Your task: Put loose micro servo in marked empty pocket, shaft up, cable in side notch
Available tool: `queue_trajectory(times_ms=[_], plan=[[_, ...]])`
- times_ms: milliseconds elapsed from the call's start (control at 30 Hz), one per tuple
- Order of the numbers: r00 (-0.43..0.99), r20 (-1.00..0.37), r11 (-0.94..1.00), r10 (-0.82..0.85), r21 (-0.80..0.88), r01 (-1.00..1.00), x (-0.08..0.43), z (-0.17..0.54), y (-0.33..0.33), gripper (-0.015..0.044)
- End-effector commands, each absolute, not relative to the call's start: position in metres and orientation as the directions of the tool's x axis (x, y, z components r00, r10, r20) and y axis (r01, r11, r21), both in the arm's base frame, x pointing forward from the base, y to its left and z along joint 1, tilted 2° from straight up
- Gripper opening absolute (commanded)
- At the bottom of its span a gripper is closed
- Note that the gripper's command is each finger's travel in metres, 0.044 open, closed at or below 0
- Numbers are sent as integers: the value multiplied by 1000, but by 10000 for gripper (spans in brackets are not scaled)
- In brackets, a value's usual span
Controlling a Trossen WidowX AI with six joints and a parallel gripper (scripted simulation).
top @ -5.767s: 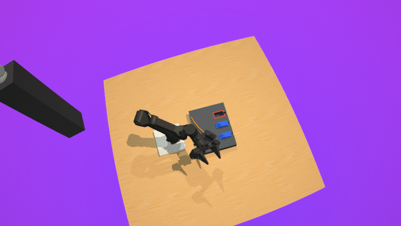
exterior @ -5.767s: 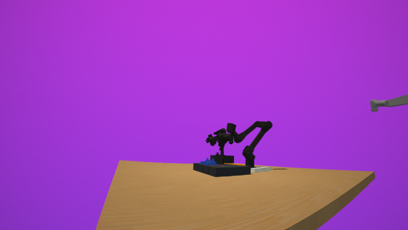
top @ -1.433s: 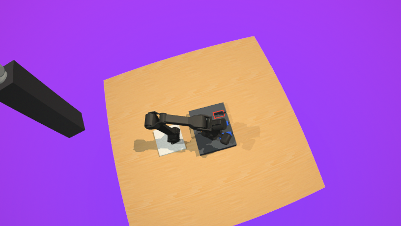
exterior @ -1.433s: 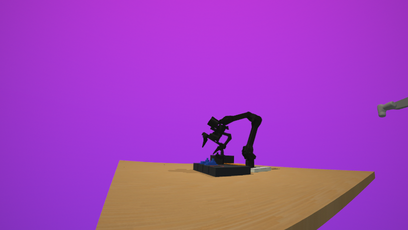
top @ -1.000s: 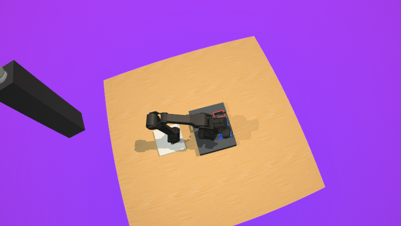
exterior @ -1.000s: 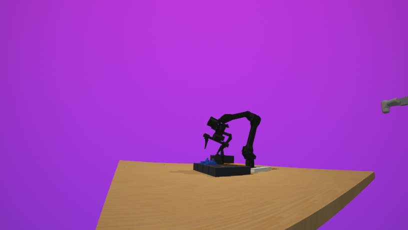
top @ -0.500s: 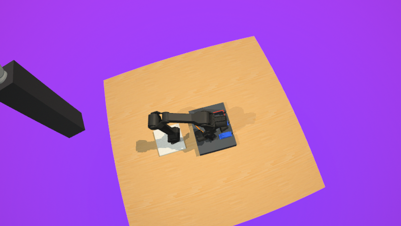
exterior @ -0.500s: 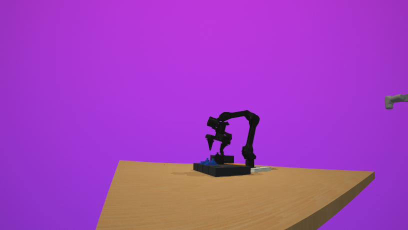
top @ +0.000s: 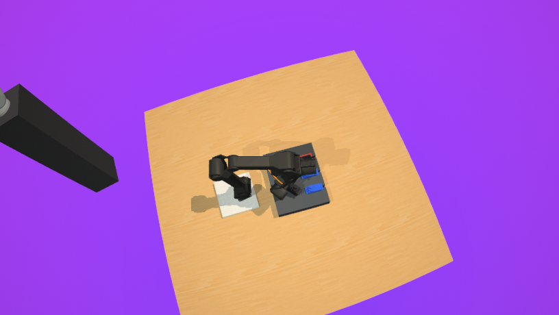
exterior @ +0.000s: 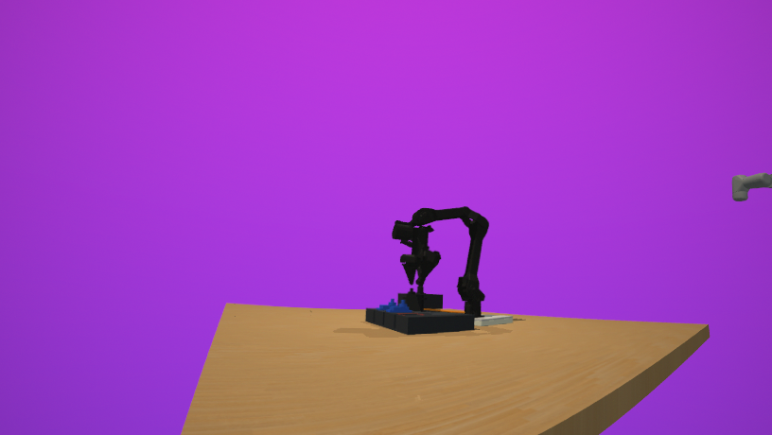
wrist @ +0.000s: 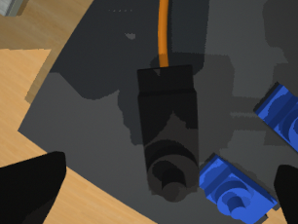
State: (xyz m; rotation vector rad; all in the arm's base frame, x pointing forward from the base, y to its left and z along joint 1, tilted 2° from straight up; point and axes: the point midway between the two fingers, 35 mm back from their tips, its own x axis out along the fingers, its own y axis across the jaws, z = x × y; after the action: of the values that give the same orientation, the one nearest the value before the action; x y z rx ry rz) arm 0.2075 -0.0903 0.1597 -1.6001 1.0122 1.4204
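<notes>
The gripper [wrist: 158,186] hangs above the dark deck [wrist: 85,125] with its fingers spread wide and nothing between them. In the wrist view the 2 black fingertips show at the lower left and lower right corners, and the loose micro servo [wrist: 167,128] lies on the deck between them, lower down and untouched. The servo is black, lying on the deck surface rather than seated in a pocket, with its round output end toward the bottom of that view. Its orange cable [wrist: 166,15] runs from the servo's far end across the deck toward the top edge of the view.

Just right of the black servo sits a blue servo [wrist: 235,190] with a round hub on top, and a 2nd blue servo [wrist: 280,111] shows farther right, partly cut by the frame edge. In the top view the blue servos [top: 314,187] lie along the deck's right side, and the red-outlined pocket [top: 305,155] sits at the deck's far corner, partly covered by the arm's wrist. Whether the pocket holds anything cannot be told from here.

The exterior view shows the arm [exterior: 473,253] arched over from its base, the gripper [exterior: 418,281] pointing straight down over the deck [exterior: 421,322], its tips above the parts there. The arm's base stands on a pale plate [top: 234,209] beside the deck, both resting on the wooden worktop [top: 274,254].
</notes>
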Motion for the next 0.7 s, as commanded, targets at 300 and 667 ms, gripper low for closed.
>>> queue_trajectory(times_ms=[300, 667], plan=[[33, -999, -527, -39, -7, -850, 204, 157, -83, 440], [33, -999, -527, -39, -7, -850, 205, 134, -84, 440]])
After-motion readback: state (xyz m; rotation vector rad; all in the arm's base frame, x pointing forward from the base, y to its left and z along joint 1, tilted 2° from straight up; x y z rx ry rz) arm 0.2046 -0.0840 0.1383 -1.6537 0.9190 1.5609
